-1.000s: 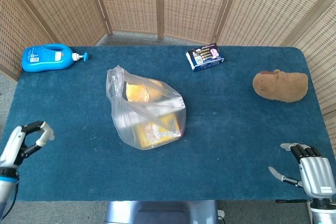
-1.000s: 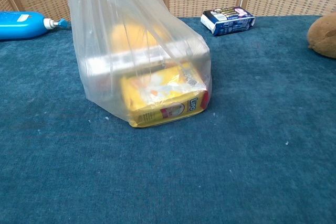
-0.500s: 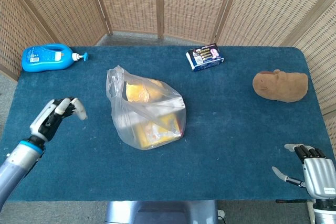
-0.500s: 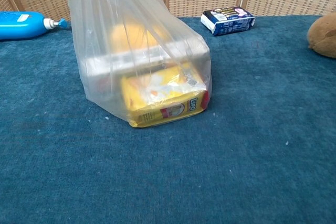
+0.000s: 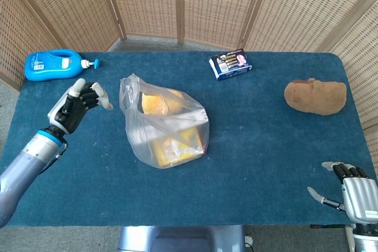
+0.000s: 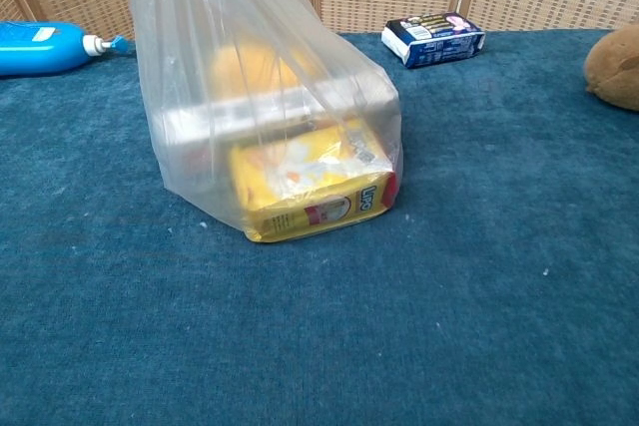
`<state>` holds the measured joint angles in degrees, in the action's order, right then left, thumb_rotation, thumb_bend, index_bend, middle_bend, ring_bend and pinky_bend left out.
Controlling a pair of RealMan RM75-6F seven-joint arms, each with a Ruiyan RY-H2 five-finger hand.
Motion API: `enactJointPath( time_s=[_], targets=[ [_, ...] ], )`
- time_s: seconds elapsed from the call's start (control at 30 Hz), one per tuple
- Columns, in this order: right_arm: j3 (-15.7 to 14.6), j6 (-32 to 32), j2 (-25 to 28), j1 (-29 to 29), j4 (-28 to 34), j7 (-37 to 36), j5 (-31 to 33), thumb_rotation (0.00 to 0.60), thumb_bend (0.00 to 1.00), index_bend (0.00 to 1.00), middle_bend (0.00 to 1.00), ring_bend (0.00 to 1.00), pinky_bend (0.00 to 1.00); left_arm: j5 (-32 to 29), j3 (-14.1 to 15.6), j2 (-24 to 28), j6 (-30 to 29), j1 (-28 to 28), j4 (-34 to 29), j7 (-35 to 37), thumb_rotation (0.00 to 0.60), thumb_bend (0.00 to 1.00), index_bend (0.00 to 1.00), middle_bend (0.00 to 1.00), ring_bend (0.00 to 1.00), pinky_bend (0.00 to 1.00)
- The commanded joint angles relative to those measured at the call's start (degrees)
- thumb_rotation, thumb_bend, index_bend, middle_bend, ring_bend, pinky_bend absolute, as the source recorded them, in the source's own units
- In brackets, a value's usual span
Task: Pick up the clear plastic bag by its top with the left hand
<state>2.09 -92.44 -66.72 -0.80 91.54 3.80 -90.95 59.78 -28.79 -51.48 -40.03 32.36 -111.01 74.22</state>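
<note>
Standing mid-bench, the clear plastic bag [image 5: 165, 125] is approached by the empty left hand [image 5: 75, 108], fingers [image 5: 100, 94] loosely apart; its gathered top [image 5: 130, 84] should be pinched before any lift is attempted.

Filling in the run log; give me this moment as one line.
left hand: open, beside bag top, not touching | right hand: open, idle at table edge | clear plastic bag: standing on table, ungrasped
</note>
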Motion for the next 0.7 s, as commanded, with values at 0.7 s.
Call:
enactJointPath(
  time_s=[0.7],
  targets=[
    [0.33, 0.56, 0.11, -0.25, -0.38, -0.10, 1.32, 0.274, 0.22, 0.34, 0.41, 0.38, 0.35, -6.59, -0.17, -8.46, 6.38, 5.69, 6.27, -5.81, 0.085, 0.24, 0.57, 0.62, 0.57, 0.45]
  ],
)
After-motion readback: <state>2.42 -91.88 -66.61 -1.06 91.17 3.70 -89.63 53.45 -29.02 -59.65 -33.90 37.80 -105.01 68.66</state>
